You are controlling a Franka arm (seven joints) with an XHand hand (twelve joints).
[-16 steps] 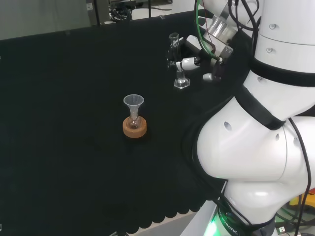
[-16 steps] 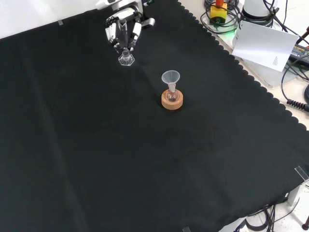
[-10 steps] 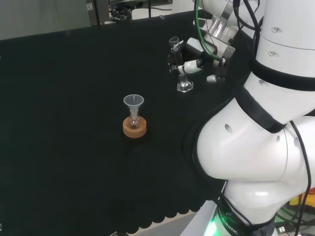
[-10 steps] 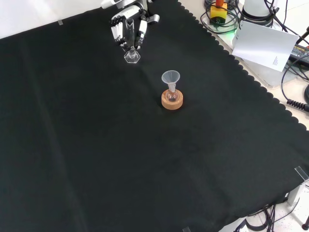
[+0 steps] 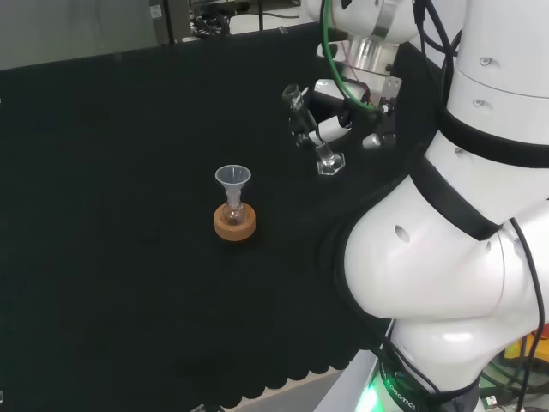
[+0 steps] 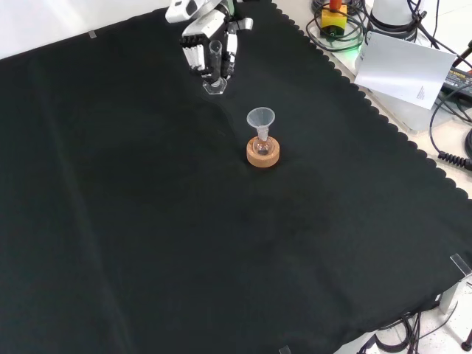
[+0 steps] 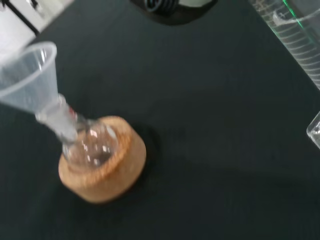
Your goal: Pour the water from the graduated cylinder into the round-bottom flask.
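A small clear round-bottom flask [image 5: 233, 214] sits on a cork ring stand [image 5: 234, 225] mid-cloth, with a clear funnel [image 5: 232, 180] in its neck. The same flask [image 6: 262, 144] and funnel [image 6: 260, 118] show in the front view, and close up as flask [image 7: 90, 147], funnel [image 7: 27, 75] and cork ring [image 7: 107, 170] in the wrist view. My hand [image 5: 330, 129] is shut on a clear graduated cylinder [image 5: 310, 137], lifted off the cloth and tilted, to the right of the flask. In the front view the hand [image 6: 210, 44] holds the cylinder [image 6: 215, 70] beyond the flask. The cylinder's wall [image 7: 295, 40] shows marks.
The arm's white links [image 5: 455, 223] stand at the head view's right. Off the cloth's scalloped edge lie a white sheet [image 6: 409, 70], cables and a yellow and red device [image 6: 333, 15].
The hand has carried the graduated cylinder toward the flask: rightward and nearer in the front view, lower in the head view. The cylinder now leans more. The flask and funnel have not moved.
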